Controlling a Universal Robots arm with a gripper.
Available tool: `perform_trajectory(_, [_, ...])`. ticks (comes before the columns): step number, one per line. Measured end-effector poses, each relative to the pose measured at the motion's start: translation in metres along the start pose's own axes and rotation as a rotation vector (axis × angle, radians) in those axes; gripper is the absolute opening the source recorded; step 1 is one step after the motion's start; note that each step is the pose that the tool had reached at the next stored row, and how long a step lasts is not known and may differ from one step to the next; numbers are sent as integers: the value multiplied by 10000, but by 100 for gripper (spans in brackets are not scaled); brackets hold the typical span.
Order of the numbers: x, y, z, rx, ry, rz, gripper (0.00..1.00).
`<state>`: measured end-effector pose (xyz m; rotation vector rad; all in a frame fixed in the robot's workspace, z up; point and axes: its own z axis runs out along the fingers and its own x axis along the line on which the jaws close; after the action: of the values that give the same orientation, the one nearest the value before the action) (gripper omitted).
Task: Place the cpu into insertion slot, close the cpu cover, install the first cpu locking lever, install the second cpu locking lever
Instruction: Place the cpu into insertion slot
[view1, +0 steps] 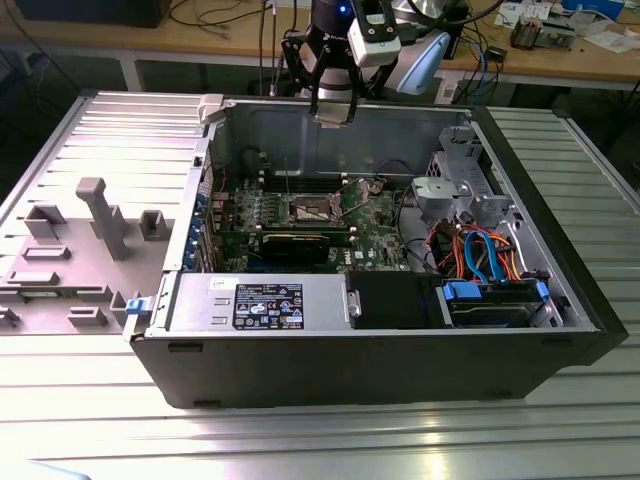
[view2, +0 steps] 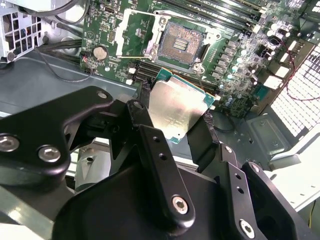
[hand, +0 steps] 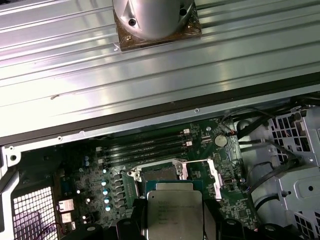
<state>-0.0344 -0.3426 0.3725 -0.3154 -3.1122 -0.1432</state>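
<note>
The cpu (view1: 334, 114) sits gripped in the tool (view1: 333, 110) above the open computer case (view1: 330, 355) in the exterior view, well above the insertion slot (view1: 312, 208). In the second wrist view, the tool's fingers (view2: 144, 97) clamp opposite cpu edges, and beyond, the insertion slot lies bare with the cpu cover (view2: 131, 34) swung open. In the first wrist view, the cpu partly hides the insertion slot.

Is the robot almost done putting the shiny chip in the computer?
Not yet; nothing looks finished. In hand: the gripper hangs above the computer case, jaws shut on the cpu. The insertion slot is bare, and the cpu cover stands flipped open beside it. Left: seating the chip, closing the cover, and both locking steps.
</note>
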Motion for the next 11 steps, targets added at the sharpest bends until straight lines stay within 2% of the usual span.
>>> perform_trajectory(11, [0, 0, 0, 0, -1, 14, 55])
